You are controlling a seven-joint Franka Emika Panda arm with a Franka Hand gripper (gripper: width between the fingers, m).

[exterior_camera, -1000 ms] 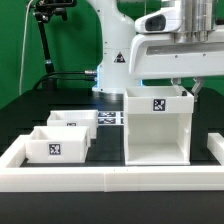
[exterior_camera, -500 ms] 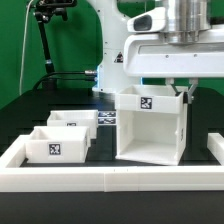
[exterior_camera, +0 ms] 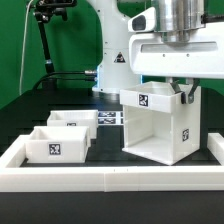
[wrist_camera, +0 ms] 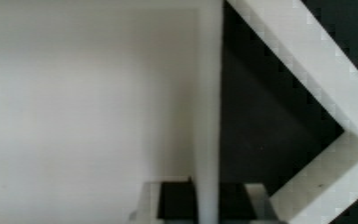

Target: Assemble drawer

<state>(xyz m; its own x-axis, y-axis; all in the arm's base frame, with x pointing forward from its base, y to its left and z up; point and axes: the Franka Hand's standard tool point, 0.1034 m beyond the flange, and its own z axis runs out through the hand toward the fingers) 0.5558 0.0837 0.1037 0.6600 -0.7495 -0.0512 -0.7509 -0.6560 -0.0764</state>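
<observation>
The tall white drawer housing (exterior_camera: 158,125) stands at the exterior view's right, turned at an angle, with tags showing on its top edge and side. My gripper (exterior_camera: 182,92) comes down on its upper right corner and is shut on the housing's thin side wall. In the wrist view the wall (wrist_camera: 208,100) runs edge-on between my fingertips (wrist_camera: 167,205), with the gripper (wrist_camera: 211,205) astride it. Two small open-topped trays sit at the exterior view's left, one in front (exterior_camera: 58,146) and one behind (exterior_camera: 73,121).
A low white border wall (exterior_camera: 110,178) runs along the front and up both sides of the black table. The marker board (exterior_camera: 108,117) lies flat behind the trays. The robot base (exterior_camera: 118,60) stands at the back.
The housing has turned with my gripper on it: it stood square to the front before, and now its tagged side face shows.
</observation>
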